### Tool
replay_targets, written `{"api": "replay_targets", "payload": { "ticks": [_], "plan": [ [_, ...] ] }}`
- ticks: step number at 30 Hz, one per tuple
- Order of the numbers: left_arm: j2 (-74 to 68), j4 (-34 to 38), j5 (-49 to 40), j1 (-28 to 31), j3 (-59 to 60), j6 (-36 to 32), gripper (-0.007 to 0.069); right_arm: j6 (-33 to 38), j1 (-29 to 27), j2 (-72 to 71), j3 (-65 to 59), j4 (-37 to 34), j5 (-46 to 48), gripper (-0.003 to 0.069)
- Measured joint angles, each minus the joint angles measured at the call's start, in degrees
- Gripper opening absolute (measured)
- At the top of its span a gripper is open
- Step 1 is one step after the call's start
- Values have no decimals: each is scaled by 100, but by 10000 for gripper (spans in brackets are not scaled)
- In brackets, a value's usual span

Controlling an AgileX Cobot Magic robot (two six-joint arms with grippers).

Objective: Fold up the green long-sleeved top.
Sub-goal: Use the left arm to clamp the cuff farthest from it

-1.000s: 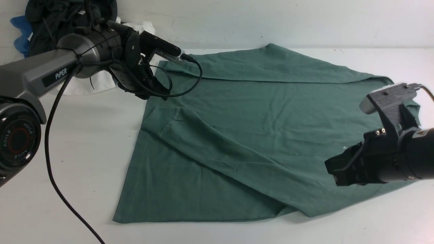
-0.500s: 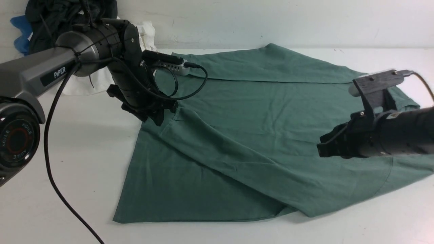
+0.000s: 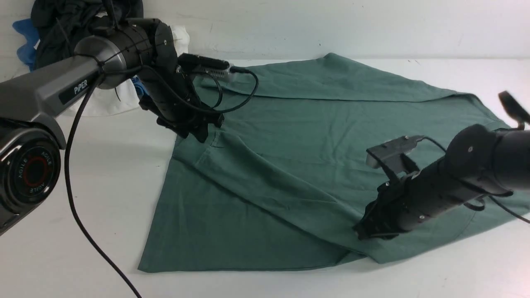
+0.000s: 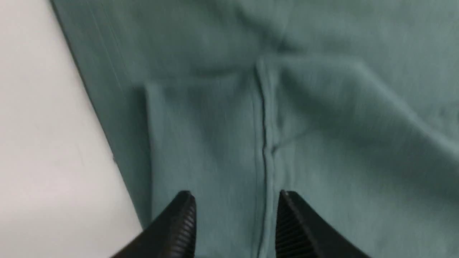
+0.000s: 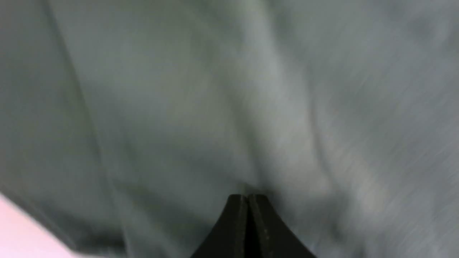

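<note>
Lying spread on table, top; left gripper, fingers apart, above cuff at ten o'clock; right gripper, fingers together, apparently empty, at five o'clock; risk: pinching underlying layers too would likely drag the body askew.
</note>
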State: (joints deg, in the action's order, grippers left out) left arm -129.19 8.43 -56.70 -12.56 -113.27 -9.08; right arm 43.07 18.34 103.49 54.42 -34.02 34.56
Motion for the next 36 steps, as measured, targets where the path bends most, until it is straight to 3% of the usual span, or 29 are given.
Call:
{"api": "replay_targets", "payload": {
  "ticks": [3, 10, 17, 23, 28, 33, 36],
  "plan": [
    [0, 0, 173, 0, -152, 0, 290, -199, 34, -76, -121, 377, -79, -10],
    [-21, 0, 922, 0, -194, 364, 290, -1656, 65, -374, -169, 1561, 62, -6],
    [-367, 344, 1654, 166, -430, 673, 290, -1788, 639, -1032, -169, 1524, -216, -4],
    [-932, 778, 1784, 353, -1247, 661, 307, -1290, 1329, -614, -169, 735, -1238, -3],
    [-1500, 1128, 1624, 521, -2192, 576, 395, -579, 1701, 279, -147, 538, -2319, -3],
    [-1652, 1101, 1578, 586, -2368, 468, 462, -23, 1800, 353, -82, 538, -2185, -3],
    [-1716, 1089, 1626, 613, -2392, 297, 477, 457, 1937, 325, 3, 538, -1608, -3]
  ]
}}
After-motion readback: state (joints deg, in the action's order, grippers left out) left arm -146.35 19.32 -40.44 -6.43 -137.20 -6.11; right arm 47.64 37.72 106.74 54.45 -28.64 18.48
